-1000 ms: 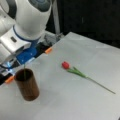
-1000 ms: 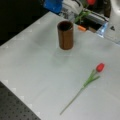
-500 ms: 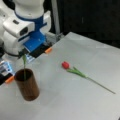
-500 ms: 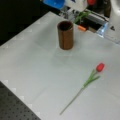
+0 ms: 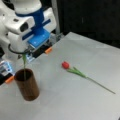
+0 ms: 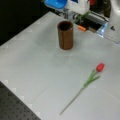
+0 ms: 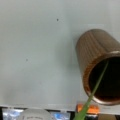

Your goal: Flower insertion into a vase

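Note:
The vase (image 5: pixel 27 87) (image 6: pixel 65 37) is a dark brown cylinder standing upright on the table. My gripper (image 5: pixel 24 53) hangs higher than it and off to one side, open near a green flower stem (image 5: pixel 24 65). The lower end of that stem dips inside the vase's mouth. In the wrist view the stem (image 7: pixel 96 87) slants from the bottom edge across the rim into the vase (image 7: pixel 92 50). A second flower (image 5: pixel 65 65) (image 6: pixel 100 67), red-headed with a long green stem, lies flat on the table, apart from the vase. The gripper's fingers are hidden in the wrist view.
The white table (image 5: pixel 75 105) carries the vase and the lying flower. Orange and blue fixtures (image 5: pixel 48 50) sit at the table's edge by the robot base. A dark perforated board (image 6: pixel 15 107) borders the table at a front view's bottom left.
The arm has risen slightly beside the vase, and the stem is still in its mouth. The flower lying on the table has not moved.

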